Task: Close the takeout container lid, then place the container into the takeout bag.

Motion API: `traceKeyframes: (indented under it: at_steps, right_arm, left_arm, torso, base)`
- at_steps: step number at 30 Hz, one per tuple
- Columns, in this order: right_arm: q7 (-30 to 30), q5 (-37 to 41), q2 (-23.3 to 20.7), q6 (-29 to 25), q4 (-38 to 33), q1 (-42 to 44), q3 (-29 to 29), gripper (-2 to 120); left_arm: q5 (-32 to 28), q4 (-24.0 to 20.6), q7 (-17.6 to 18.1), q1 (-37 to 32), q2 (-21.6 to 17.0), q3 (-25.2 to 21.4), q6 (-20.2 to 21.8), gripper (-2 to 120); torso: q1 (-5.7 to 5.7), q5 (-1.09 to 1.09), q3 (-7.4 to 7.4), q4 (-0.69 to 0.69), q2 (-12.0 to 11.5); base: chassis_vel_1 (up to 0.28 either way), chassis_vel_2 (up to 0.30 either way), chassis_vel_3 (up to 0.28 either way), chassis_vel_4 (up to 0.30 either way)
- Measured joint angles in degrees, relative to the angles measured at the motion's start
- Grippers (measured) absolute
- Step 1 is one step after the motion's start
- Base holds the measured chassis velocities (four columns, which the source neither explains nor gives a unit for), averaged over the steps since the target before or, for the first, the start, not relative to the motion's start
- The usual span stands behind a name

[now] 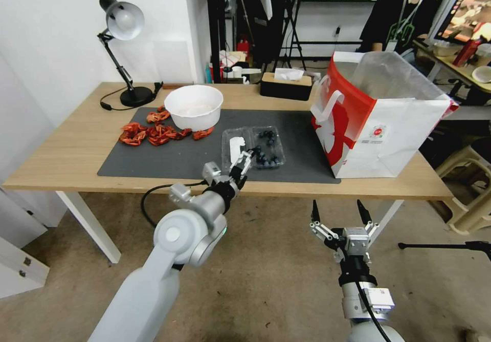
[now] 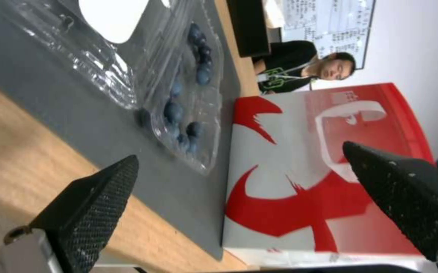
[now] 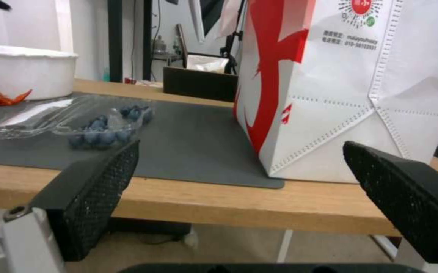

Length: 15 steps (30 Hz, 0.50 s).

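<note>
On the far left of the bench (image 1: 66, 152) stands a black lamp (image 1: 123, 50), well off from the left tool. A white bowl (image 1: 194, 106) sits beyond that tool on the grey mat (image 1: 169, 157), with red crayfish pieces (image 1: 153, 132) scattered beside the bowl. The left tool (image 1: 244, 165) hovers over the near edge of the mat, released, its black fingers (image 2: 97, 197) spread wide and holding nothing. Just ahead of it lies the box (image 1: 267, 147) of blueberries, folded open flat on the mat, with the lid (image 1: 236, 147) and its white label lying on the left half. To the right of the box, well apart from it, the red-and-white bag (image 1: 378, 122) stands upright on the bench. The right tool (image 1: 341, 214) hovers in front of the bench edge, a little above the bench top, short of the bag, also released and empty.
</note>
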<state>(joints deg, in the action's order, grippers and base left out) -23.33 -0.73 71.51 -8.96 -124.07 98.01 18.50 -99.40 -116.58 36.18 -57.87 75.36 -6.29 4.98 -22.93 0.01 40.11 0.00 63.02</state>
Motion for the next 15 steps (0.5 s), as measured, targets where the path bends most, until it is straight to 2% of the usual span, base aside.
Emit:
traceKeyframes:
  at_steps: [15]
  right_arm:
    - [-0.12, 0.82, -0.01, 0.72, 0.05, -0.97, 0.88, 100]
  left_arm:
    - [-0.83, 6.52, 4.15, 4.73, 2.77, -0.56, -0.07, 100]
  torso:
    - [0.01, -0.01, 0.0, 0.0, 0.0]
  base:
    - [0.0, 0.0, 0.0, 0.0]
